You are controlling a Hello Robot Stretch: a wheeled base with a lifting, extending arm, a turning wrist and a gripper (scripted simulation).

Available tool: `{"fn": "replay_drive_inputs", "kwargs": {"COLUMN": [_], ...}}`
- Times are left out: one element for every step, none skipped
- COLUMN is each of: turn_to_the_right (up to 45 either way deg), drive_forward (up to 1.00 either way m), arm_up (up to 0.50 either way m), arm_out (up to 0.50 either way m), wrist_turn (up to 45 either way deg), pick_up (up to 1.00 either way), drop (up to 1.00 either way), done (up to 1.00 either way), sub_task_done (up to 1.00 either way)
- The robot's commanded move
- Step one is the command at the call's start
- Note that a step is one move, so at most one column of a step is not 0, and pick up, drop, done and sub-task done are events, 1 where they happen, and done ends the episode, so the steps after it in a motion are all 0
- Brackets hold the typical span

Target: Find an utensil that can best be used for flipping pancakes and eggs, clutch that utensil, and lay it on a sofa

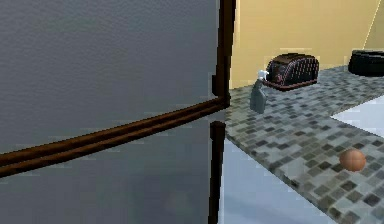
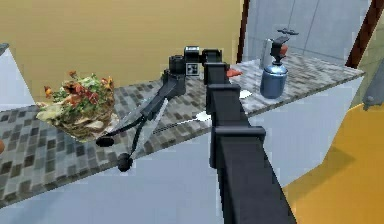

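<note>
the hand [image 2: 115,152] is reaching over the speckled surface [image 2: 40,150]; i cannot tell whether it is holding anything. a thin pale sliver [image 2: 188,122], possibly the utensil, is lying just beside the hand, between it and the arm [image 2: 235,140], its long axis running along the surface's edge.

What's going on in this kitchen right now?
A Stretch robot's arm extends over a speckled stone counter, with the gripper angled down near the counter's front edge. A thin pale object, too small to name, lies on the counter close by. A leafy dish and a grey canister stand on the same counter. In the forward view, a toaster sits on a counter.
</note>
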Motion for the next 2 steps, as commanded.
{"fn": "replay_drive_inputs", "kwargs": {"turn_to_the_right": [0.0, 0.0], "drive_forward": [0.00, 0.00], "arm_up": [0.00, 0.00], "arm_out": [0.00, 0.00], "wrist_turn": [45.0, 45.0], "pick_up": [0.00, 0.00], "drop": [0.00, 0.00], "done": [0.00, 0.00], "sub_task_done": [0.00, 0.00]}}
